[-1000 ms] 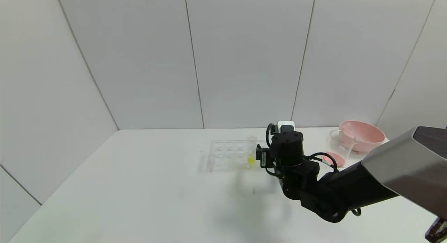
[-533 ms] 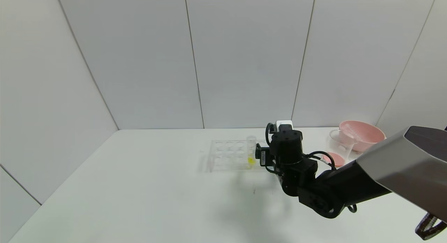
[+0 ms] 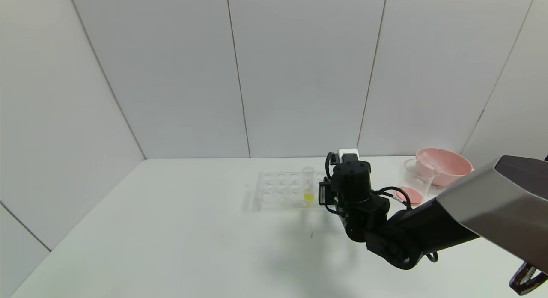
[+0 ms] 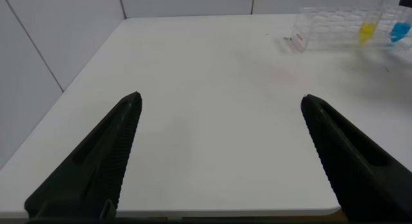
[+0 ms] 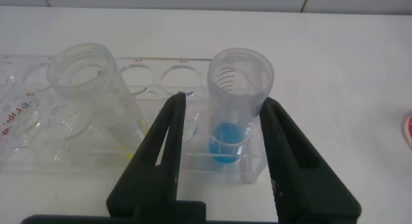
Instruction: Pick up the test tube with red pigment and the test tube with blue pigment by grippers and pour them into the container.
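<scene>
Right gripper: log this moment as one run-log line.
right gripper at rack, fingers either side of blue-pigment tube | yellow tube in rack | beaker looks empty | left gripper open, idle

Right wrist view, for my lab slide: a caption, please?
Right pincer straddling the blue-liquid tube in the clear rack, yellow-liquid tube alongside.

Hardly any writing can be read here. The clear tube rack [image 5: 77, 130] carries small red lettering along its left end, too small and slanted to make out. The blue-pigment tube [image 5: 238, 102] has dark graduation lines near its rim, without legible numbers.
</scene>
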`<state>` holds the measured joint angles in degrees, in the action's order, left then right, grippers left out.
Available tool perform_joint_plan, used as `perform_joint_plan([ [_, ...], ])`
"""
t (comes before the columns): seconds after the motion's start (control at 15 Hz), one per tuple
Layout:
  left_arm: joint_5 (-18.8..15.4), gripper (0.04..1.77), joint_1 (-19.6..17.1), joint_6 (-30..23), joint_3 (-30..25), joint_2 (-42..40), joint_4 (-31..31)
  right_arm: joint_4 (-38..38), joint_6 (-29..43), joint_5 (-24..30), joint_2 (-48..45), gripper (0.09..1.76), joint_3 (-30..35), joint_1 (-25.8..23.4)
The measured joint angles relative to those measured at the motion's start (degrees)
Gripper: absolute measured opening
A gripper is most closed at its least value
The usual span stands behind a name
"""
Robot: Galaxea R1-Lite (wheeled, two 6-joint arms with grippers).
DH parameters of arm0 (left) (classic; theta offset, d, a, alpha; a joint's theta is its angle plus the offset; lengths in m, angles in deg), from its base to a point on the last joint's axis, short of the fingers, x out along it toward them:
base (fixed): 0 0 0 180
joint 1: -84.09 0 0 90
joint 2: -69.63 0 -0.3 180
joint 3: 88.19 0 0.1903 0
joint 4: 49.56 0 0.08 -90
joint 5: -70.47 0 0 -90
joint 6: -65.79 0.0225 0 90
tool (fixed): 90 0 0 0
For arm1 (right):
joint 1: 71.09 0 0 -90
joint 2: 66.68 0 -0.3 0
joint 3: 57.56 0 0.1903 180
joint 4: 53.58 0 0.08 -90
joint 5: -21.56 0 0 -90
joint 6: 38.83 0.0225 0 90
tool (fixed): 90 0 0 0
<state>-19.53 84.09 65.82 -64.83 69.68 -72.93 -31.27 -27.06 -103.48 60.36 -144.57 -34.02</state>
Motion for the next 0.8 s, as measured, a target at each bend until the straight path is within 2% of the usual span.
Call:
perform_joint_plan([
  [0.07,0.00,1.76,0.00,0.00,0.00,0.00,-0.02,0.00,-0.05,-0.05,-0.06,0.74,0.04,0.00],
  [0.13,-0.02,1.76,0.00,0.00,0.00,0.00,-0.02,-0.02,-0.05,-0.13,-0.16,0.49,0.12,-0.11],
  [0.8,0.00,1.76,0.00,0.00,0.00,0.00,0.00,-0.20,-0.35,-0.10,-1.18,0.49,-0.07,0.11],
])
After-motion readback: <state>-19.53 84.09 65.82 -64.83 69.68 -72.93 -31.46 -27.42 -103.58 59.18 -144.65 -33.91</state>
